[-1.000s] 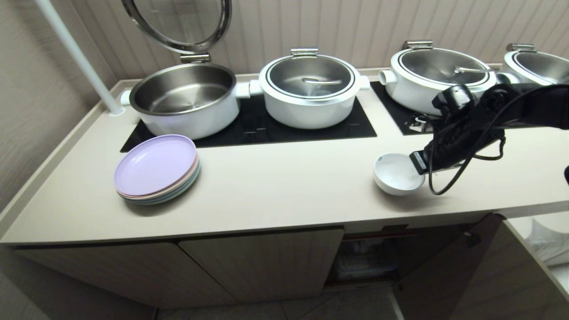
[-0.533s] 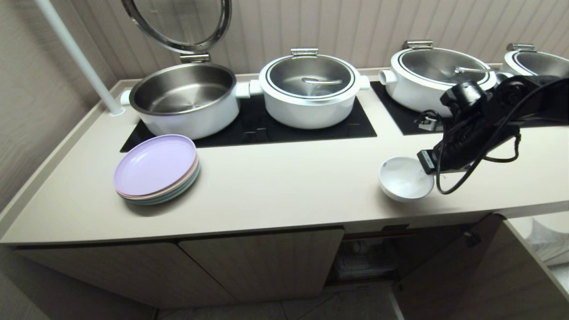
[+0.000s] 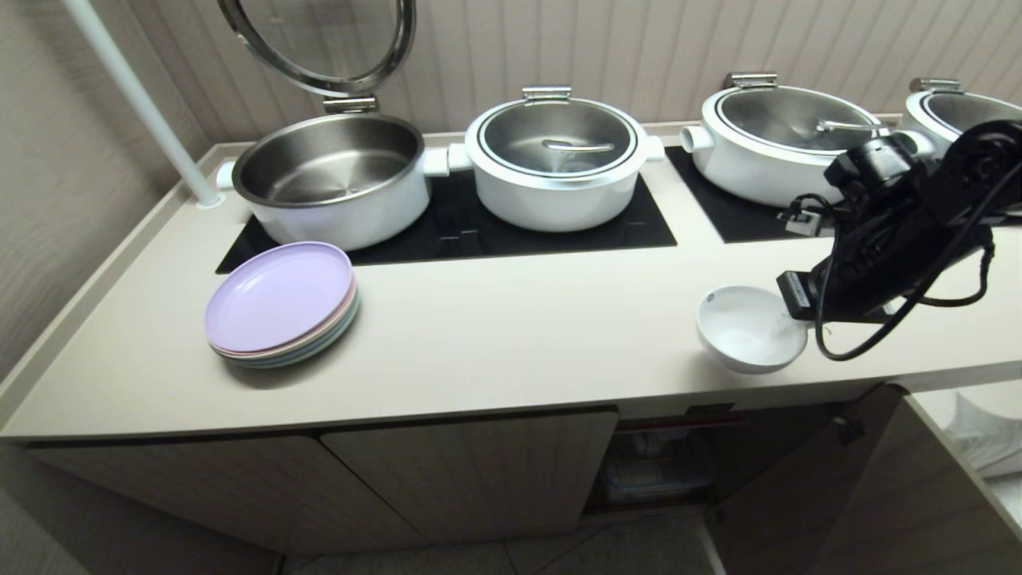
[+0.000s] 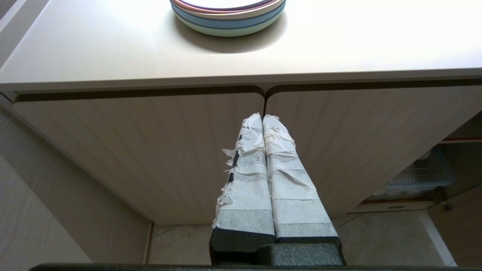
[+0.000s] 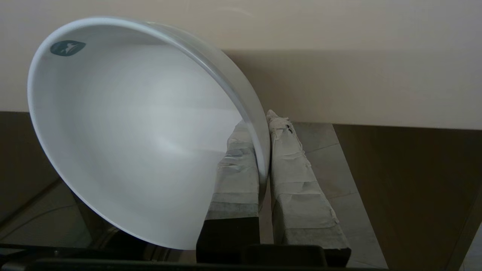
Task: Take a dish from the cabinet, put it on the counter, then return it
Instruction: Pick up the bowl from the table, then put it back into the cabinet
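Rightward has gone the bowl, rim pinched by right claw.

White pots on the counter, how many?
4: open pot far left, lidded pot beside it, third pot right, fourth pot cut off by the right edge; more may be hidden.

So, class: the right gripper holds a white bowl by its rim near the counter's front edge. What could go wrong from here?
1. The right gripper pinches only the thin rim of the white bowl; the bowl might slip or tip.
2. The bowl hangs close to the counter front edge; lowered carelessly, it could strike it.
3. The open cabinet door stands below; the descending arm could bump it.
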Robot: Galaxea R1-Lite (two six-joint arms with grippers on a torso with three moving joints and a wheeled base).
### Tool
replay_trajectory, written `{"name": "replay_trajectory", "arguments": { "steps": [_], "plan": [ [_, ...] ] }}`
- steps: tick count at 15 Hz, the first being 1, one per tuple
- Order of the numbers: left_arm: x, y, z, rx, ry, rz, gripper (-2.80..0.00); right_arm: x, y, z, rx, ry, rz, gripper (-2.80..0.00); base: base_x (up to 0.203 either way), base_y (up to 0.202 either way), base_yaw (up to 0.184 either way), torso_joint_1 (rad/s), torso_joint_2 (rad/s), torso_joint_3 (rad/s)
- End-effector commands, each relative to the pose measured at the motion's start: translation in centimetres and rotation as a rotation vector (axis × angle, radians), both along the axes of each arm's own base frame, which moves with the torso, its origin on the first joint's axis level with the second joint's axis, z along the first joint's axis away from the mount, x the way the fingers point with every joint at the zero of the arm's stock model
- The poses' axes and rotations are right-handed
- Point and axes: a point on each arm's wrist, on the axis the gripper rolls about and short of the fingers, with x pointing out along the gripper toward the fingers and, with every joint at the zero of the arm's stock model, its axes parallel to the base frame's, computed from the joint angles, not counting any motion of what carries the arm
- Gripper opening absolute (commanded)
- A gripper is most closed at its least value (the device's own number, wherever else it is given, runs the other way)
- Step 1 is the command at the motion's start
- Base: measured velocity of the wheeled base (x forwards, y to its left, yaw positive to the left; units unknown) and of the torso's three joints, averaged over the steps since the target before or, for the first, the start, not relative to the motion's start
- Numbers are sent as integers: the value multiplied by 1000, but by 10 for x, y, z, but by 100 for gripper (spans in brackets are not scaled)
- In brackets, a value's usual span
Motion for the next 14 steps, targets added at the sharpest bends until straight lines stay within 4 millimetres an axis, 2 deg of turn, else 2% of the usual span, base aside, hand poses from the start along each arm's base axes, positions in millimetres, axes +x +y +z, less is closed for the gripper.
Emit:
{"name": "replay_trajectory", "arguments": {
  "steps": [1, 5, 10, 14],
  "plan": [
    [0, 0, 0, 0, 0, 0, -280, -27, -2, 10, 4, -6, -2, -280, 0, 0, 0, 0, 0, 0],
    [0, 0, 0, 0, 0, 0, -280, -61, -5, 15, 29, 10, -41, -280, 0, 0, 0, 0, 0, 0],
    [0, 0, 0, 0, 0, 0, -280, -109, -8, 25, 89, -18, 6, -280, 0, 0, 0, 0, 0, 0],
    [0, 0, 0, 0, 0, 0, -280, -151, -12, 21, 90, -35, 15, -280, 0, 0, 0, 0, 0, 0]
  ]
}}
